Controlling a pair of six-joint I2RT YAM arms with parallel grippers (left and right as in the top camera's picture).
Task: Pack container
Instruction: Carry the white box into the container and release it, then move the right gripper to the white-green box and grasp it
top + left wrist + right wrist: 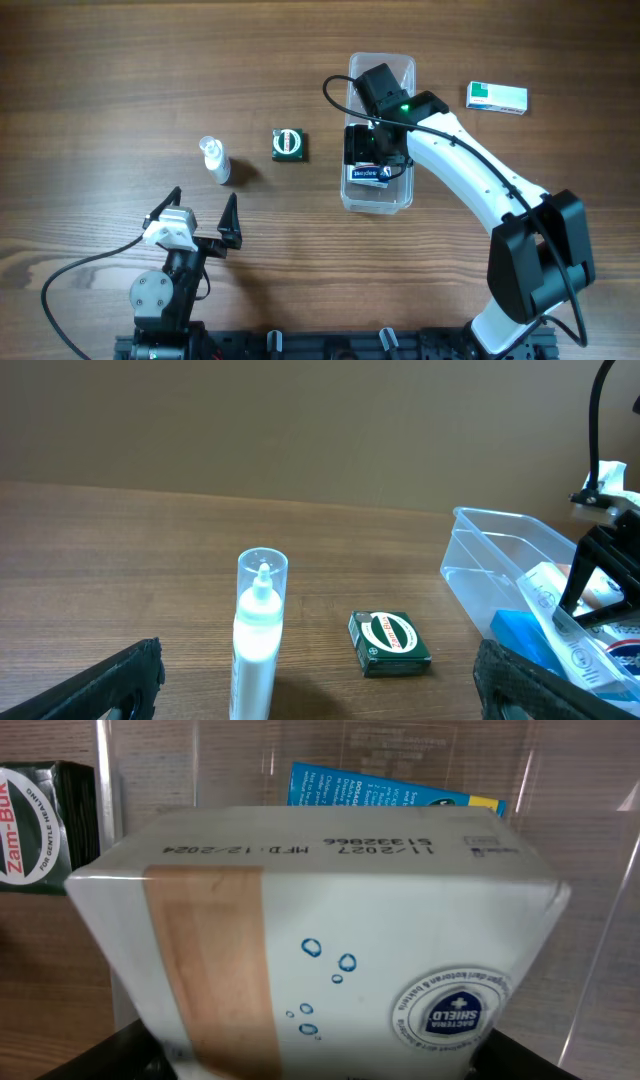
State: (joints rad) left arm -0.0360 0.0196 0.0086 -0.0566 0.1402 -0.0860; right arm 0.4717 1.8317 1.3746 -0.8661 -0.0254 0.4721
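The container (381, 60) is a clear, long tub at the table's middle right, also visible in the left wrist view (500, 535). My right gripper (375, 160) reaches down into its near half. A white box (330, 930) with a tan band and a "Bacteria Shield" badge sits tilted between the fingers (330, 1065). Whether they still press on it does not show. Behind it, a blue box (390, 792) lies inside the tub. My left gripper (203, 200) stands wide open near the front edge, nothing between its fingers (320, 690).
A small clear bottle (214, 160) with a white body stands upright just ahead of the left gripper (258, 640). A dark green Zam-Buk box (289, 145) lies left of the tub. A white and green box (497, 97) lies to the tub's right.
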